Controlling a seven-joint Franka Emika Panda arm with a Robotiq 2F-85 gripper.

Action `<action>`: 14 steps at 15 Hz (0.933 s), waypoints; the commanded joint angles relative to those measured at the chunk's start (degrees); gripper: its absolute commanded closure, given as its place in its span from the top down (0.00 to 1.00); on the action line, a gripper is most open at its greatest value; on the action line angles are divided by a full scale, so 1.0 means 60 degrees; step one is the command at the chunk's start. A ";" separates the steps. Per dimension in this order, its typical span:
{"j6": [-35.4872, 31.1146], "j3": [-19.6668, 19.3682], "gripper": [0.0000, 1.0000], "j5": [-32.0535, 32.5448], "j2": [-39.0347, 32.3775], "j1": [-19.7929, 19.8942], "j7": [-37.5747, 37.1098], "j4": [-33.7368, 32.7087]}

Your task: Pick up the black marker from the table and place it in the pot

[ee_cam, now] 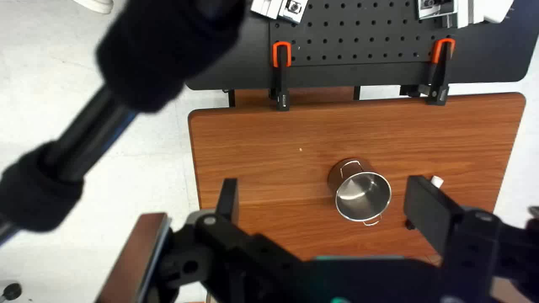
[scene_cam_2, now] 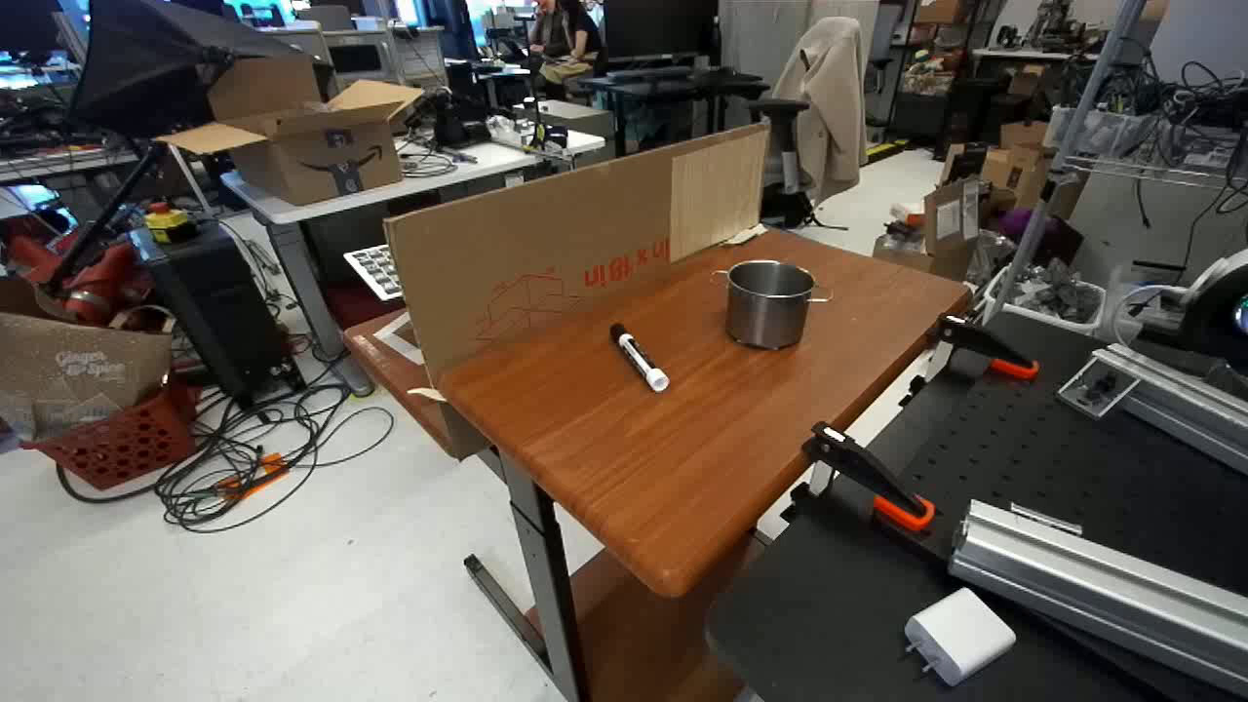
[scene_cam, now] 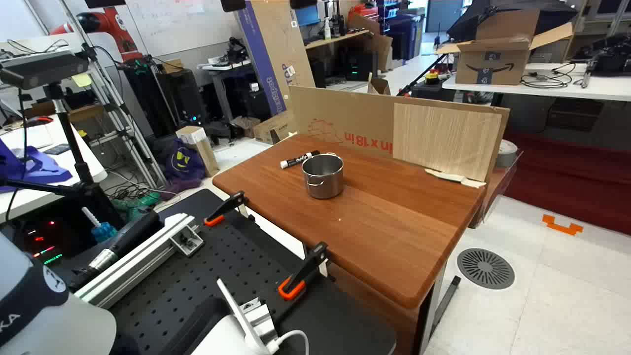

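Observation:
The black marker (scene_cam: pixel 299 159) has a white end and lies on the brown wooden table (scene_cam: pixel 374 236), close to the pot (scene_cam: pixel 323 182). Another exterior view shows the marker (scene_cam_2: pixel 639 357) and the silver pot (scene_cam_2: pixel 767 310) apart, with the pot upright. In the wrist view my gripper (ee_cam: pixel 322 185) is open and empty, high above the table (ee_cam: pixel 273 139). The pot (ee_cam: pixel 363 198) shows between the fingers, nearer the right one. That finger hides most of the marker; only its white end (ee_cam: pixel 437 181) and a dark tip show.
A cardboard panel (scene_cam: pixel 355 116) stands along the table's far edge. Two black and orange clamps (scene_cam: pixel 303 271) grip the near edge, beside a black perforated board (scene_cam: pixel 197 291). The board carries metal rails (scene_cam_2: pixel 1102 575) and a white plug adapter (scene_cam_2: pixel 960 636).

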State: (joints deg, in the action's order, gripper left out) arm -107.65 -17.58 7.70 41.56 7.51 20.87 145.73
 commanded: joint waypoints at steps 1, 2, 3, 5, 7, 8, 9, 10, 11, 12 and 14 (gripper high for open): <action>0.0012 0.0053 1.00 -0.0041 -0.0016 0.0059 0.0032 -0.0021; 0.0011 0.0053 1.00 -0.0041 -0.0016 0.0059 0.0032 -0.0024; 0.0010 0.0053 1.00 -0.0042 -0.0016 0.0059 0.0032 -0.0024; 0.0010 0.0053 1.00 -0.0042 -0.0016 0.0059 0.0032 -0.0024; 0.0010 0.0053 1.00 -0.0042 -0.0016 0.0059 0.0032 -0.0025; 0.0010 0.0053 1.00 -0.0042 -0.0016 0.0059 0.0032 -0.0025; 0.0010 0.0053 1.00 -0.0041 -0.0016 0.0059 0.0031 -0.0025; 0.0010 0.0053 1.00 -0.0042 -0.0016 0.0059 0.0031 -0.0025; 0.0010 0.0053 1.00 -0.0042 -0.0016 0.0059 0.0031 -0.0025; 0.0010 0.0053 1.00 -0.0042 -0.0016 0.0059 0.0031 -0.0025; 0.0077 0.0202 1.00 -0.0211 -0.0277 -0.0055 -0.0228 -0.0162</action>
State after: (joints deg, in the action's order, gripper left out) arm -107.66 -17.54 7.65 41.56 7.51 20.87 145.72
